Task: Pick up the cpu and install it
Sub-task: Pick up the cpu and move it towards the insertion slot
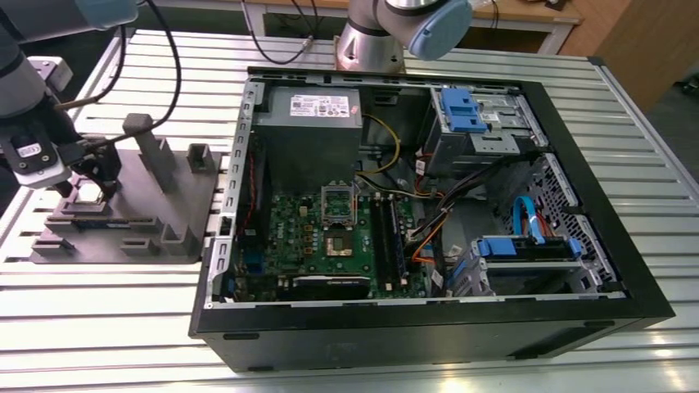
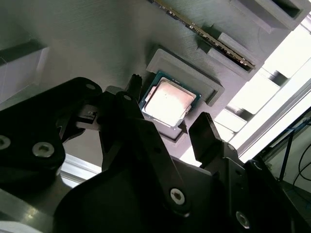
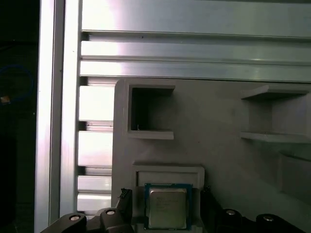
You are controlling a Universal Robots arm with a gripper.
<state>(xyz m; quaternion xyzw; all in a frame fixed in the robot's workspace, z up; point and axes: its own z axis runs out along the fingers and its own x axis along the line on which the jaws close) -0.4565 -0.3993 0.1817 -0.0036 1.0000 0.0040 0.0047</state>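
The end effector point(image 1: 90, 188) hangs low over a grey moulded tray point(image 1: 153, 225) at the exterior view's left, which sits on the slatted metal worktop point(image 1: 110, 327). Its two black fingers point(image 2: 206, 133) are spread wide, one on each side of the cpu point(image 2: 167, 101). The first wrist view shows a small gap at each side, so nothing is gripped. The cpu lies flat, metal top up, in a shallow square pocket point(image 3: 167, 172) of the tray. Well apart from it, toward the exterior view's right, an open computer case point(image 1: 611, 278) lies on its side on the same worktop, with the green motherboard point(image 1: 317, 246) exposed
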